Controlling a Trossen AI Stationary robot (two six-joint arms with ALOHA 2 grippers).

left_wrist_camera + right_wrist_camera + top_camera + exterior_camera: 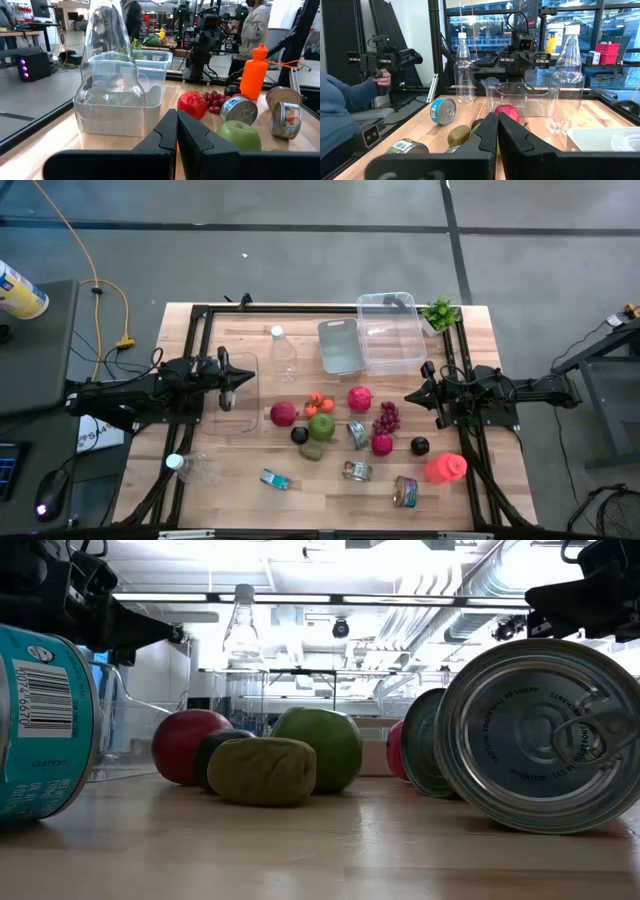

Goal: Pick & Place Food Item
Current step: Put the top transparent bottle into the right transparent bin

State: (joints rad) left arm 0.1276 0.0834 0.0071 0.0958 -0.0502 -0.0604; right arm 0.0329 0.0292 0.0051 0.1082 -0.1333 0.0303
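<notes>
Seen from above: a wooden table strewn with groceries, with both arms parked at its sides and nothing lifted yet. Left gripper closed on nothing, poised over a clear plastic tub well to the left of the green apple; fingers pressed together in the left wrist view. Right gripper likewise closed and empty, hovering to the right of the green apple, beyond the bunch of red grapes. Clustered around the green apple: a dark red apple to its left, small orange fruits just behind it, a red pomegranate-like fruit behind and to the right, a dark avocado and a kiwi just in front, a tin can lying to its right. Farther back from the green apple, an empty clear container beside a larger clear bin, the likely drop-off. Task sentence silent on which food item is meant, so target undecided from here. Judged stage: the very start, before any approach. Next move calls for opening the jaws, choosing one fruit, and descending onto it without nudging the close-packed neighbours or the rolling cans.
</notes>
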